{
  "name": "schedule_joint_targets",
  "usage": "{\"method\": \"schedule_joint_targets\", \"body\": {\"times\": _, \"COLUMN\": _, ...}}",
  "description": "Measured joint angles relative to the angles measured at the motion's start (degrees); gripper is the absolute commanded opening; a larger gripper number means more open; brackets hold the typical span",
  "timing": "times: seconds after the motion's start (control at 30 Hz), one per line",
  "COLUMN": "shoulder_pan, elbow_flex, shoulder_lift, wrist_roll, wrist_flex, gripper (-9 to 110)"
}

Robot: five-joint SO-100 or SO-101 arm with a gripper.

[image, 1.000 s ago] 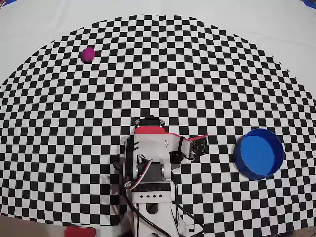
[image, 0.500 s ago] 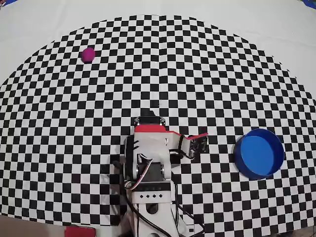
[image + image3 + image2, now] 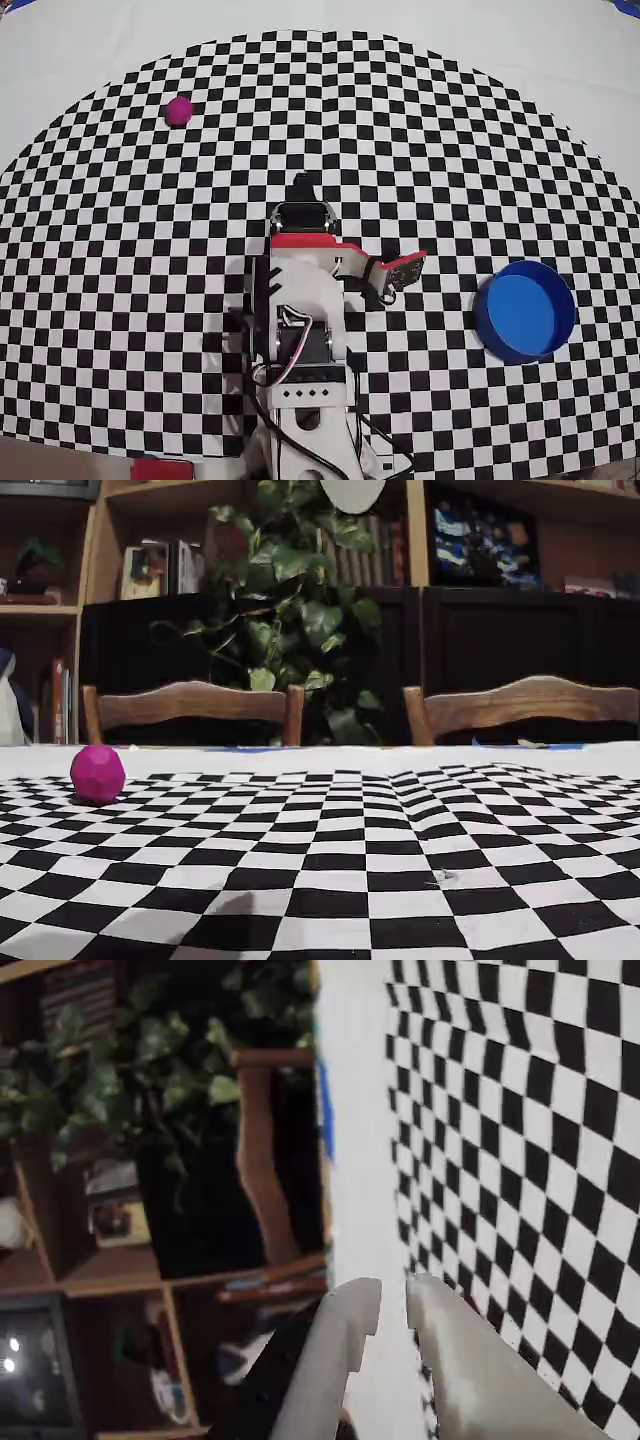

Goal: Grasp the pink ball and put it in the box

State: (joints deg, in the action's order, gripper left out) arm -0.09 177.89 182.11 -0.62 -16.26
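The overhead view looks down on a black-and-white checkered mat (image 3: 420, 150) spread over a white counter (image 3: 90, 40). The pink ball (image 3: 179, 110) rests on the mat at the upper left, well apart from everything else. The blue box (image 3: 525, 310) sits on the mat at the right, open side up. The arm (image 3: 300, 320) rises from the bottom centre, white with a red band, cables trailing at its base. Its claw (image 3: 303, 185) points up the picture toward the mat's middle; whether it is parted cannot be told from above. A small red piece (image 3: 160, 468) lies at the bottom edge.
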Motion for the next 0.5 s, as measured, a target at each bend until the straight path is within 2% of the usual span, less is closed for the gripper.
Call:
{"method": "schedule_joint_targets", "body": {"times": 0.2, "shoulder_pan": 0.0, "elbow_flex": 0.0, "shoulder_lift": 0.0, "wrist_roll": -1.32, "wrist_flex": 6.59, "gripper": 1}}
{"method": "schedule_joint_targets", "body": {"times": 0.3, "shoulder_pan": 0.0, "elbow_flex": 0.0, "shoulder_lift": 0.0, "wrist_roll": -6.15, "wrist_flex": 6.94, "gripper": 13}}
{"method": "schedule_joint_targets", "body": {"times": 0.5, "shoulder_pan": 0.0, "elbow_flex": 0.0, "shoulder_lift": 0.0, "wrist_roll": -21.09, "wrist_flex": 5.71, "gripper": 20}}
